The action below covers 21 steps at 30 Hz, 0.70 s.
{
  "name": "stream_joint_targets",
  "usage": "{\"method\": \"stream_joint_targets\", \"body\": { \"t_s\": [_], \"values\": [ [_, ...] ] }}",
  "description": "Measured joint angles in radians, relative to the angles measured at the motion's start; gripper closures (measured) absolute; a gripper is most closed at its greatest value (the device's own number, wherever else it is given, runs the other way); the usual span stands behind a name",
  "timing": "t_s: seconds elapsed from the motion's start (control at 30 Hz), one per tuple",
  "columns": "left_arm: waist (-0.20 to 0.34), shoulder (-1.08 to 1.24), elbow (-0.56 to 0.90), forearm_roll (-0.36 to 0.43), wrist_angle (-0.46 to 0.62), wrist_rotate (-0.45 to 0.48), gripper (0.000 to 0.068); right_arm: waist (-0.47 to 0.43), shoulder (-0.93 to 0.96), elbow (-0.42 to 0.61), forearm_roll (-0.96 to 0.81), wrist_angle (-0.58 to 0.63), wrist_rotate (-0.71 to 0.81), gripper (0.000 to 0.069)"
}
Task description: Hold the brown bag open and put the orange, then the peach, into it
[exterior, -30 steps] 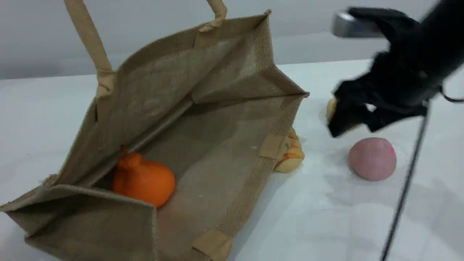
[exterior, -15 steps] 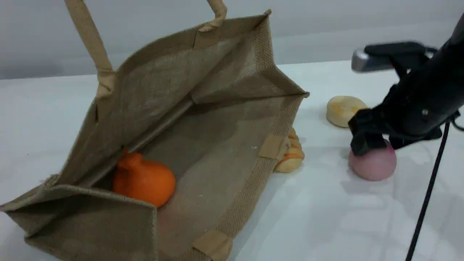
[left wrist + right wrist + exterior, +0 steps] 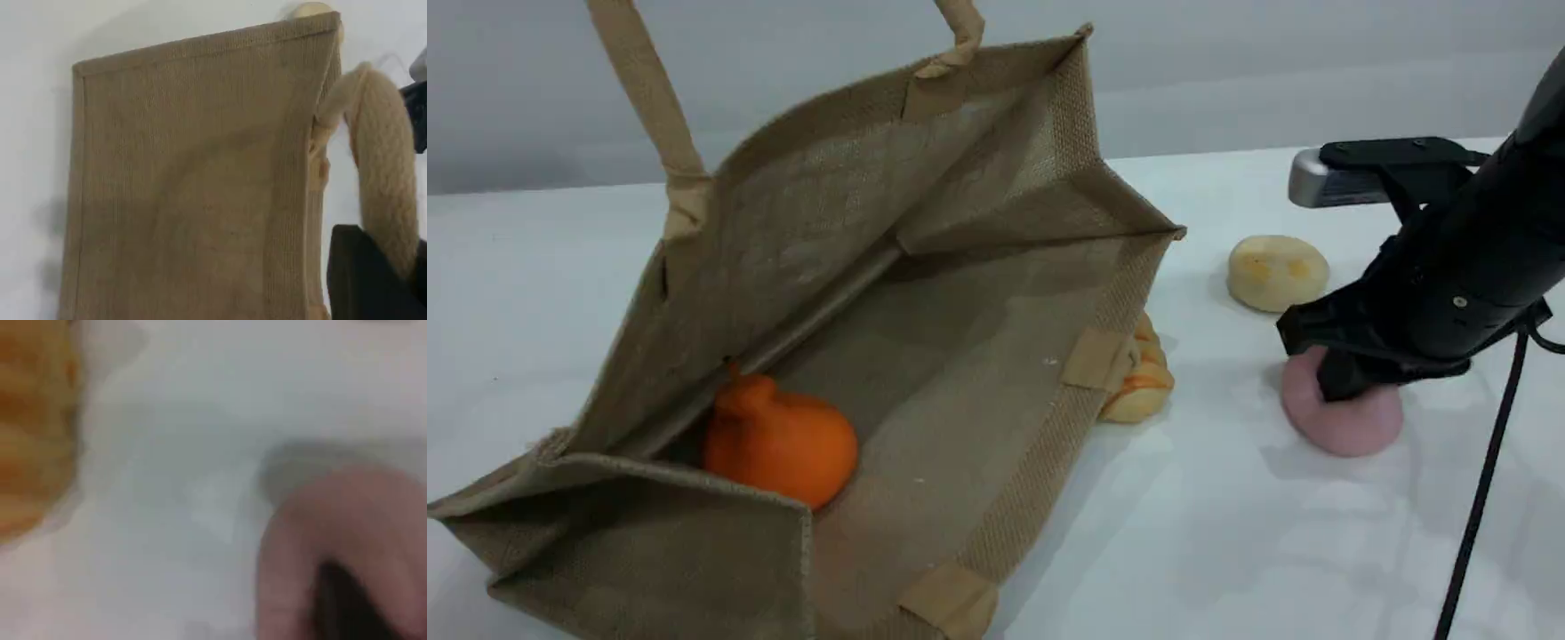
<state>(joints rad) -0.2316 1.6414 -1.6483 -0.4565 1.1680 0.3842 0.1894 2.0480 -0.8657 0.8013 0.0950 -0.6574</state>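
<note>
The brown bag (image 3: 960,293) lies tilted on the table with its mouth held wide toward the camera. One beige handle (image 3: 383,153) runs up out of the scene view, and my left gripper (image 3: 393,267) is shut on it. The orange (image 3: 778,444) rests inside the bag near its bottom fold. At the right the pink peach (image 3: 1347,422) sits on the table, squashed out of shape. My right gripper (image 3: 1343,378) presses down into the peach's top and is shut on it. In the right wrist view the peach (image 3: 373,533) wraps around a dark fingertip (image 3: 340,600).
An orange-striped bread loaf (image 3: 1143,382) lies against the bag's right edge, between the bag and the peach. A pale yellow round cake (image 3: 1277,271) sits behind the peach. A black cable (image 3: 1480,507) hangs from the right arm to the front edge.
My right gripper dropped from above the cake onto the peach and closed, flattening it. The bag, the orange and the left grip on the handle stayed put.
</note>
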Motion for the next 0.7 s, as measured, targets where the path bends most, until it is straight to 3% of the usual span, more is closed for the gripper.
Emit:
{"method": "stream_joint_targets", "body": {
  "t_s": [0.1,0.43,0.6,0.7],
  "values": [
    [0.0,0.0,0.0,0.0,0.0,0.0,0.0604,0.0,-0.022,0.0,0.0,0.075,-0.001,0.066],
    [0.0,0.0,0.0,0.002,0.0,0.0,0.0604,0.015,-0.253,0.002,0.067,0.326,-0.036,0.0666],
    [0.0,0.0,0.0,0.002,0.001,0.003,0.0604,0.104,-0.349,0.001,0.253,0.38,-0.168,0.0666],
    [0.0,0.0,0.0,0.003,0.002,0.007,0.0604,0.195,-0.333,0.001,0.431,0.324,-0.288,0.0666]
  ]
}}
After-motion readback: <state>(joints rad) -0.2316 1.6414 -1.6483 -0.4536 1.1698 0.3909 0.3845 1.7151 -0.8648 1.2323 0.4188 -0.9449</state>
